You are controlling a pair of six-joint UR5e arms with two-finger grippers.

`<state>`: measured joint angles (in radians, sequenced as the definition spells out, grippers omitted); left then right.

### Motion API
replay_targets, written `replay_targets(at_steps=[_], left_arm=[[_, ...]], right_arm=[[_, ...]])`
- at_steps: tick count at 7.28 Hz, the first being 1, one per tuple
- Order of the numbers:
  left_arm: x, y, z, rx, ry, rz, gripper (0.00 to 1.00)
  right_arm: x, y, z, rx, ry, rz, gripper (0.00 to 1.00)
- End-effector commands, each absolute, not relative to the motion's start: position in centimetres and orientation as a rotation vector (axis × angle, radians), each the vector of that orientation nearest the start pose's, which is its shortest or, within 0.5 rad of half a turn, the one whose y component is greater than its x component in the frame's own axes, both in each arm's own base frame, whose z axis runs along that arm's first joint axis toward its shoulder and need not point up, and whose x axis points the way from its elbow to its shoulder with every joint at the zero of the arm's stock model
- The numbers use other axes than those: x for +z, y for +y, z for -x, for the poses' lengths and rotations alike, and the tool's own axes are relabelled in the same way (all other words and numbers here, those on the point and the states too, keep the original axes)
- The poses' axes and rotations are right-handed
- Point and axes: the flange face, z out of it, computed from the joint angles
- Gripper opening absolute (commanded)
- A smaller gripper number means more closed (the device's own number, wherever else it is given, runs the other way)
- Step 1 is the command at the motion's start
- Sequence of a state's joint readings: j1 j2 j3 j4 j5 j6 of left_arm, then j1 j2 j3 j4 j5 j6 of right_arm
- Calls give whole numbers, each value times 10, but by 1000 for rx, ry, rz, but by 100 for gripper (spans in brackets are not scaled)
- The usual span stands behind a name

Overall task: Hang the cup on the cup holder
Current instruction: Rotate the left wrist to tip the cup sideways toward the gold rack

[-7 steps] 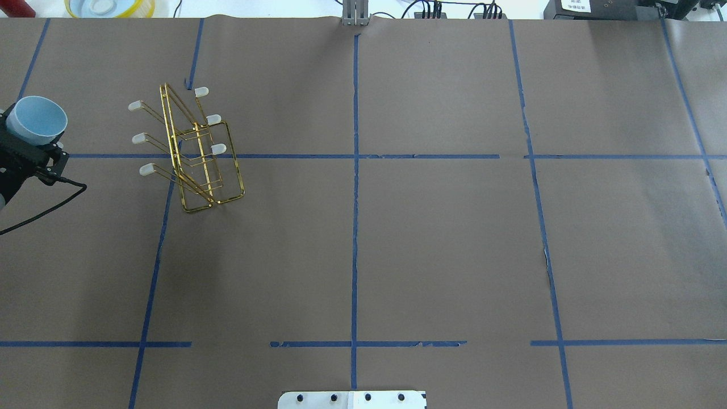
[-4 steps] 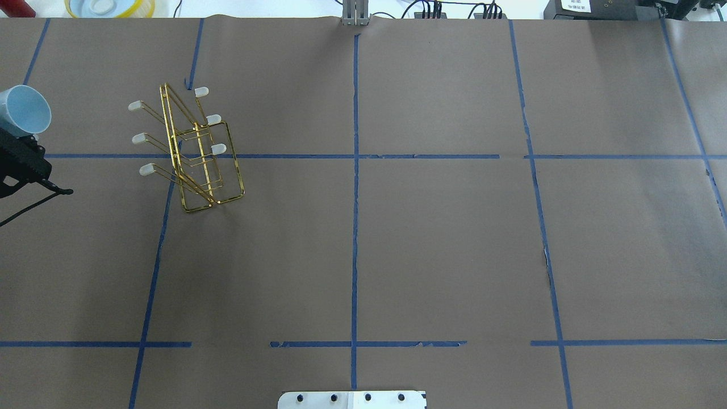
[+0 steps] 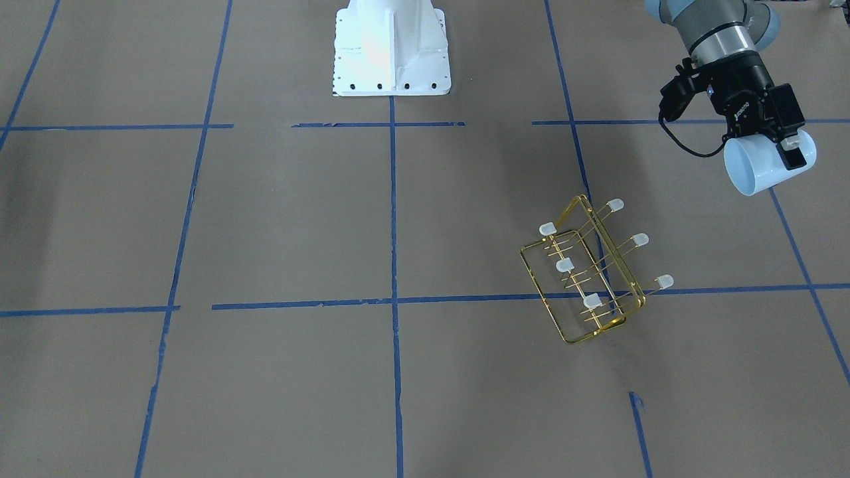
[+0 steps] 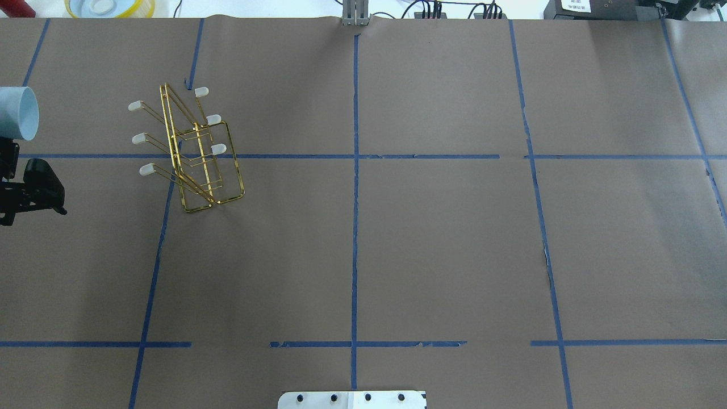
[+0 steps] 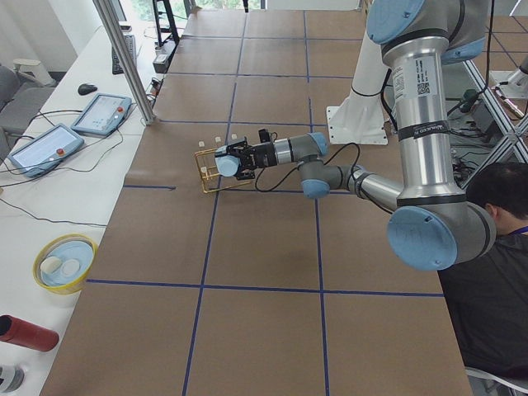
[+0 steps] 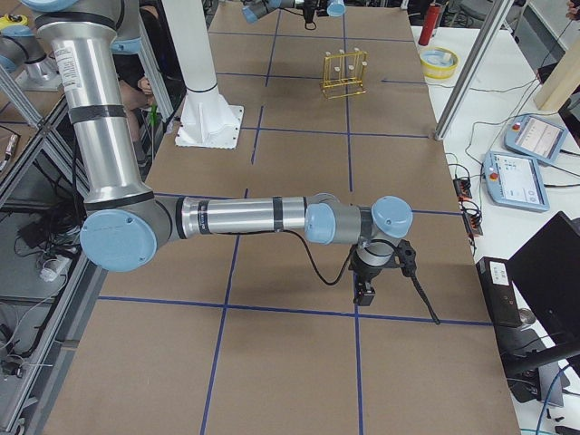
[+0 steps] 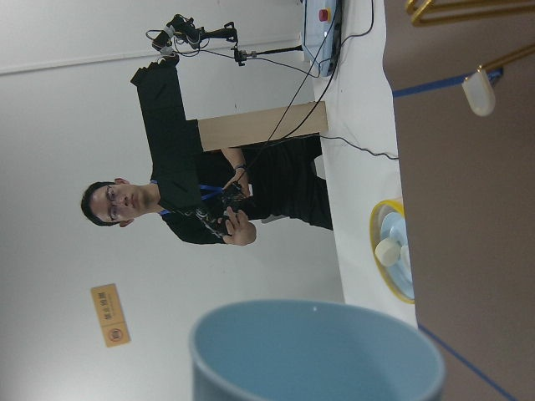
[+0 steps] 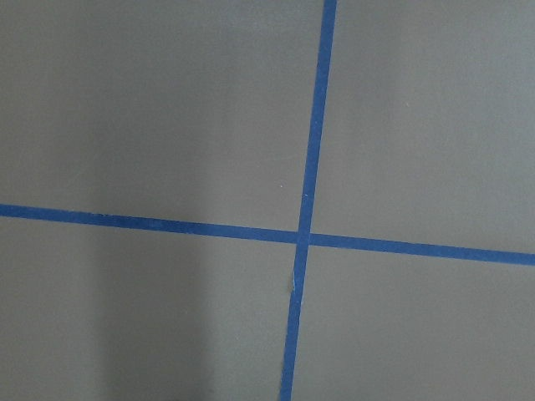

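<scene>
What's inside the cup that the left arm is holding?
In the cup, only the bare pale blue inner wall near its rim shows. Its bottom lies outside the left wrist view, so the deeper part cannot be checked.

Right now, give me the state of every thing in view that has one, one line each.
cup: held clear of the table, tipped on its side, mouth towards the rack, not hung.
cup holder: standing on the table, all six prongs bare.
left gripper: shut on the cup, apart from the cup holder.
right gripper: pointing down at the table, far from the cup holder; open or shut cannot be told.
</scene>
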<state>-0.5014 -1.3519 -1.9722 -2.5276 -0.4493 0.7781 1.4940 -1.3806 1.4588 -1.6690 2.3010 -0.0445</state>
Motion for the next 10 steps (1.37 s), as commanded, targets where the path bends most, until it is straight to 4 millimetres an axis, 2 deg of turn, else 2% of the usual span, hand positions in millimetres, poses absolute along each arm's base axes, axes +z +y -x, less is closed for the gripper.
replay_targets(at_steps=[1, 2, 4, 6, 9, 10], left_arm=[[429, -358, -238, 1060, -1082, -1081, 0], [432, -343, -254, 1078, -1137, -1072, 0], [445, -326, -281, 1159, -1254, -1020, 0], [458, -321, -315, 1147, -1312, -1005, 0], [448, -318, -353, 1121, -1313, -1028, 0], [445, -319, -359, 1115, -1304, -1037, 0]], right_arm=[[625, -573, -22, -110, -730, 31, 100], [625, -573, -23, -108, -730, 31, 100], [625, -573, -22, -110, -730, 31, 100], [625, -573, -23, -108, -730, 31, 100], [625, -573, -23, -108, -730, 31, 100], [625, -573, -23, -108, -730, 31, 100]])
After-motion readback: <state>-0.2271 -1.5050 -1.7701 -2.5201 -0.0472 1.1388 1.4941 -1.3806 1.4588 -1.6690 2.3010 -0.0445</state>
